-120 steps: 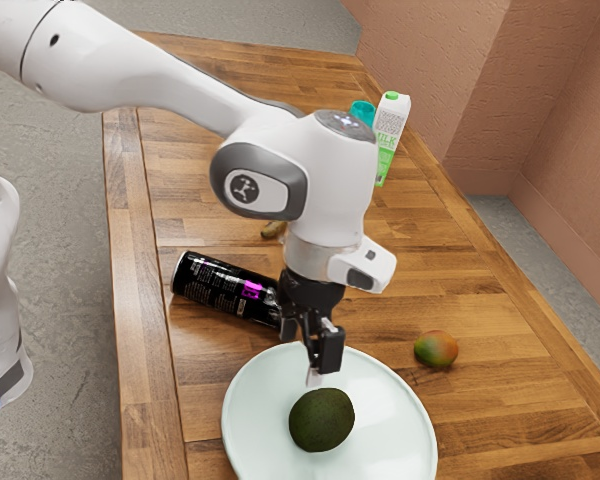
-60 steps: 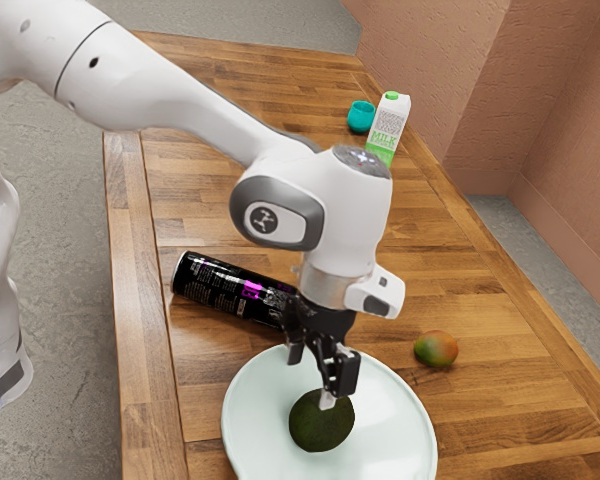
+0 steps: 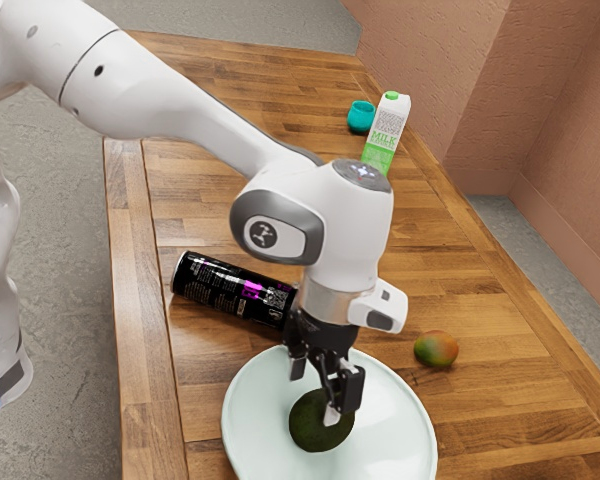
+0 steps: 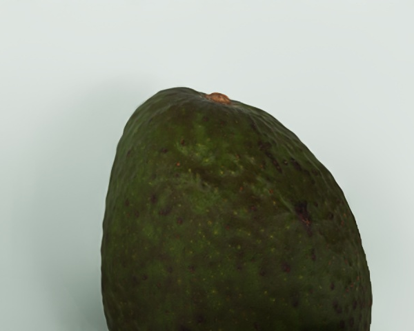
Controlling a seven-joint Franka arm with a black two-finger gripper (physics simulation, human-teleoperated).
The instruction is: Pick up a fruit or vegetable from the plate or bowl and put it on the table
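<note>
Plate (image 3: pixel 390 430) on the wooden worktop (image 3: pixel 205 215), pale, round, partly cut off by the exterior view's lower edge; avocado (image 3: pixel 320 435) sits on the plate, dark green, near the middle, in contact with the plate's surface; it is the fruit the tool is at.

Tool (image 3: pixel 315 393) is over the plate, pointing down at the avocado; released, its two fingers spread apart, one nearer the camera with its pale tip overlapping the avocado in the exterior view, the other on the avocado's far side; no grasp on the fruit; whether either finger touches the skin, cannot tell. White arm (image 3: pixel 180 95) comes in from the exterior view's upper left and bends down over the plate.

Wrist view: avocado close under the hand, bumpy skin with lighter green specks, small brown stem nub at one end; plate's pale surface around it, soft shadow beside the fruit.

Mango (image 3: pixel 437 350), green and orange-red, on the worktop just beside the plate, toward the exterior view's right; black can (image 3: pixel 215 285) with pink and white print lies on its side near the plate, toward the exterior view's upper left, one end partly hidden by the tool; milk carton (image 3: pixel 387 130), white and green, upright, well apart from the plate toward the worktop's far end; teal cup (image 3: pixel 360 117) also well beyond the plate, right next to the carton.
</note>
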